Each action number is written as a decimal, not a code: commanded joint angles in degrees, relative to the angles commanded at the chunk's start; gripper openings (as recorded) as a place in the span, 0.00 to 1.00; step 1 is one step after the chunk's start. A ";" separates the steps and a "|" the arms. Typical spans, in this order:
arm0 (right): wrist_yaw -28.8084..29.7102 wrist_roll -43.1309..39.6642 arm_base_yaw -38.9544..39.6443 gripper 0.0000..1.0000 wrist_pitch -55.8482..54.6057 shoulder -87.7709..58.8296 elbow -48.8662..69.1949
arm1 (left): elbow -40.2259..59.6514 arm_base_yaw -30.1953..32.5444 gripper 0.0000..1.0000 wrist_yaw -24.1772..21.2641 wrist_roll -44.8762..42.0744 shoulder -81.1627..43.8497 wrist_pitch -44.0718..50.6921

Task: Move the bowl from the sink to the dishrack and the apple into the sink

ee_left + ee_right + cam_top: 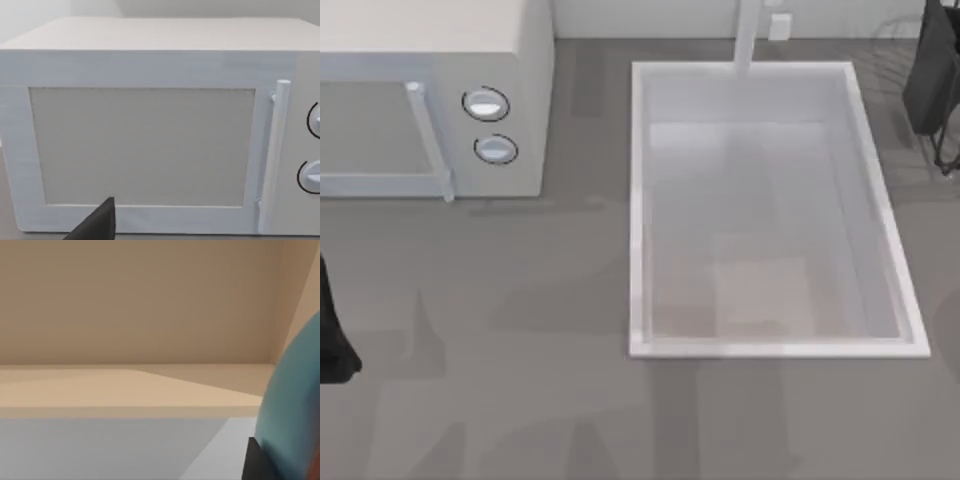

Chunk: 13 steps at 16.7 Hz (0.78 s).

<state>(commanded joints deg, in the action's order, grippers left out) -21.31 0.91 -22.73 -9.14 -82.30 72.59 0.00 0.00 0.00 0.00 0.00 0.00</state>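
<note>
The sink (638,200) sits right of centre in the top view, its basin bare. The dishrack (932,80) is cut off at two o'clock, a dark slab with thin wires. The microwave (430,100) stands at ten o'clock; the left wrist view faces its door (142,147) and handle (277,150). The left arm (332,330) is cropped at nine o'clock. The right wrist view catches the blue bowl (295,410) close against the camera, beside a dark finger (256,462).
</note>
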 joint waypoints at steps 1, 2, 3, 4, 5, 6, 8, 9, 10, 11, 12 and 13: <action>0.45 -0.04 0.39 0.00 -3.72 -2.21 -1.28 | 0.00 0.00 1.00 0.00 0.00 0.00 0.00; 0.94 -0.08 0.84 0.00 -7.97 -4.57 -2.74 | 0.00 0.00 1.00 0.00 0.00 0.00 0.00; 1.47 -0.11 1.32 0.00 -12.51 -6.96 -4.36 | 0.00 0.00 1.00 0.00 0.00 0.00 0.00; 2.04 -0.14 1.84 0.00 -17.12 -9.32 -6.08 | 0.00 0.00 1.00 0.00 0.00 0.00 0.00; 2.62 -0.16 2.37 0.00 -21.57 -11.59 -7.86 | 0.00 0.00 1.00 0.00 0.00 0.00 0.00; 3.19 -0.16 2.92 0.00 -25.67 -13.70 -9.64 | 0.00 0.00 1.00 0.00 0.00 0.00 0.00; 4.24 -0.13 3.95 0.00 -32.19 -17.22 -12.90 | 0.00 0.00 1.00 0.00 0.00 0.00 0.00; 4.68 -0.09 4.40 0.00 -34.58 -18.59 -14.27 | 0.00 0.00 1.00 0.00 0.00 0.00 0.00; 5.03 -0.04 4.77 0.00 -36.31 -19.62 -15.36 | 0.00 0.00 1.00 0.00 0.00 0.00 0.00; 5.28 0.00 5.02 0.00 -37.45 -20.31 -16.13 | 0.00 0.00 1.00 0.00 0.00 0.00 0.00; 5.41 0.02 5.14 0.00 -37.99 -20.64 -16.50 | 0.00 0.00 1.00 0.00 0.00 0.00 0.00; 5.42 0.02 5.15 0.00 -38.02 -20.66 -16.52 | 0.00 0.00 1.00 0.00 0.00 0.00 0.00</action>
<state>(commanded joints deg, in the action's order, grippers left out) -15.88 0.93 -17.58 -47.16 -102.96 56.07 0.00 0.00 0.00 0.00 0.00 0.00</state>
